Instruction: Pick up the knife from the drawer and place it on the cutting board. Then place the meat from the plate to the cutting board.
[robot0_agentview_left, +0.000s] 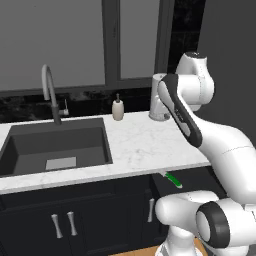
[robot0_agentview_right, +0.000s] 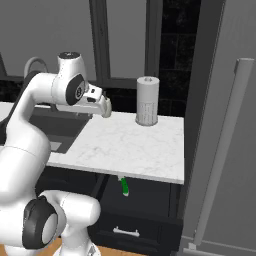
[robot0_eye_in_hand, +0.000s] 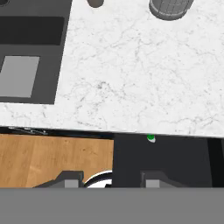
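Left base view: the knife (robot0_agentview_left: 172, 179) lies in the open drawer under the front edge of the marble tabletop (robot0_agentview_left: 145, 145), at between three and four o'clock from the sink (robot0_agentview_left: 55, 145), its green handle slanting down. Nothing grips it.

Right base view: the knife (robot0_agentview_right: 123, 186) shows below the tabletop (robot0_agentview_right: 130, 145) edge, inside the open drawer (robot0_agentview_right: 135, 220), at six o'clock from the paper towel roll (robot0_agentview_right: 147, 100). It is not lifted clear of the drawer, so it is not carried.

Hand view: the gripper (robot0_eye_in_hand: 109, 183) has its tips at a middling gap; a green speck of the knife (robot0_eye_in_hand: 151, 138) sits at about one o'clock from them, so they do not clamp it.

By my judgement the pickup is under way; the board placement and the meat transfer remain.
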